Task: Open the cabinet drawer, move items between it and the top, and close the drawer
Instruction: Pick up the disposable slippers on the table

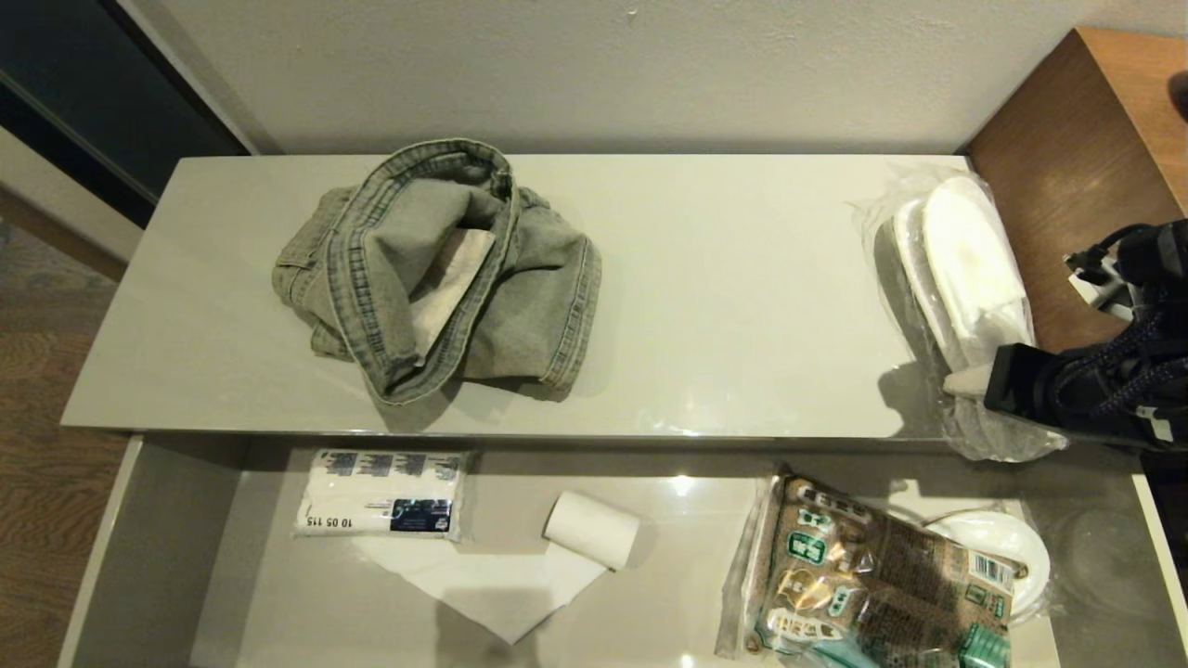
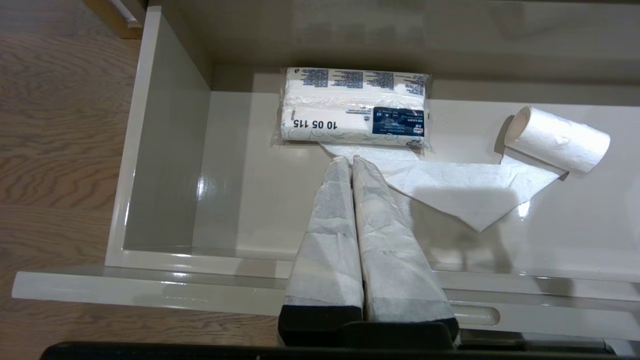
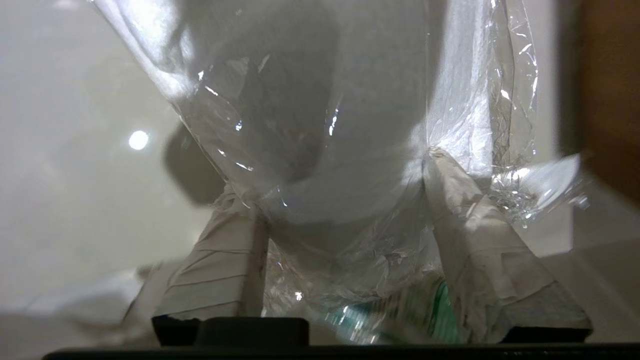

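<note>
The cabinet drawer (image 1: 167,557) stands pulled open below the glossy beige top (image 1: 742,278). A grey-green denim garment (image 1: 436,269) lies crumpled on the top's left half. White slippers (image 1: 965,260) in clear wrap lie at the top's right end. My right gripper (image 1: 974,390) reaches in from the right at their near end. In the right wrist view its taped fingers (image 3: 470,225) press the wrap on either side of the slippers (image 3: 350,125), the right gripper (image 3: 334,175) shut on them. My left gripper (image 2: 349,161) is shut and empty, hanging over the drawer's (image 2: 165,165) left part.
Inside the drawer lie a tissue pack (image 1: 380,506), a partly unrolled white paper roll (image 1: 591,529), a brown printed packet (image 1: 872,584) and a white dish (image 1: 1007,543) under it. A brown wooden desk (image 1: 1086,139) adjoins the top's right end. The wall runs behind.
</note>
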Tool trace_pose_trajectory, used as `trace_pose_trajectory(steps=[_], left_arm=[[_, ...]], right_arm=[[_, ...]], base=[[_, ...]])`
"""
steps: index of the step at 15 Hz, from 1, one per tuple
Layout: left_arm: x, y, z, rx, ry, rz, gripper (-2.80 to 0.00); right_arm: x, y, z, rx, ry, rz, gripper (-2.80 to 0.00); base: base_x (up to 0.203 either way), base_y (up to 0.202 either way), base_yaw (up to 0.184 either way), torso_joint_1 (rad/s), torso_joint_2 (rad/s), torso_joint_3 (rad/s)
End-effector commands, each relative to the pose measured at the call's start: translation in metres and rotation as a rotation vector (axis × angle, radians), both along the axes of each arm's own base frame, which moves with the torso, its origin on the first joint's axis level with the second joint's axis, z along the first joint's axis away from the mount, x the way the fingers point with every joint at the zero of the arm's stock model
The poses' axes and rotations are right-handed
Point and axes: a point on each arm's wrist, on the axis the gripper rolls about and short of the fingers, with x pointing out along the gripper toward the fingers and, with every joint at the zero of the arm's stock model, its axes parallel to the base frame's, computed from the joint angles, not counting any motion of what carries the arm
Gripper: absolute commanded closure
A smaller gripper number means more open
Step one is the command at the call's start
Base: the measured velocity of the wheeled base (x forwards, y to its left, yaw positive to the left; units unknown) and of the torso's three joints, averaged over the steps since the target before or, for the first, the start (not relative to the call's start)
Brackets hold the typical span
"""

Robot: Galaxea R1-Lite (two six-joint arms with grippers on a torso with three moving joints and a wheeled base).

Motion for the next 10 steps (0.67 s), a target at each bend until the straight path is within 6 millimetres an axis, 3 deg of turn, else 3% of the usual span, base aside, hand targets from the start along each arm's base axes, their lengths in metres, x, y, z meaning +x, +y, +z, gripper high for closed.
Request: trace_pose_trajectory(steps=[1,10], left_arm=[[0.000,0.000,0.000,0.000,0.002,0.000,0.00],[0.000,0.000,0.000,0.000,0.002,0.000,0.00]], right_arm=[[-0.014,0.004,0.012,0.040,-0.018,0.042,0.00],[-0.036,0.008,0.023,0.112,0.014,0.103,0.00]], base=[[0.000,0.000,0.000,0.000,0.00,0.000],[0.000,0.000,0.000,0.000,0.00,0.000]])
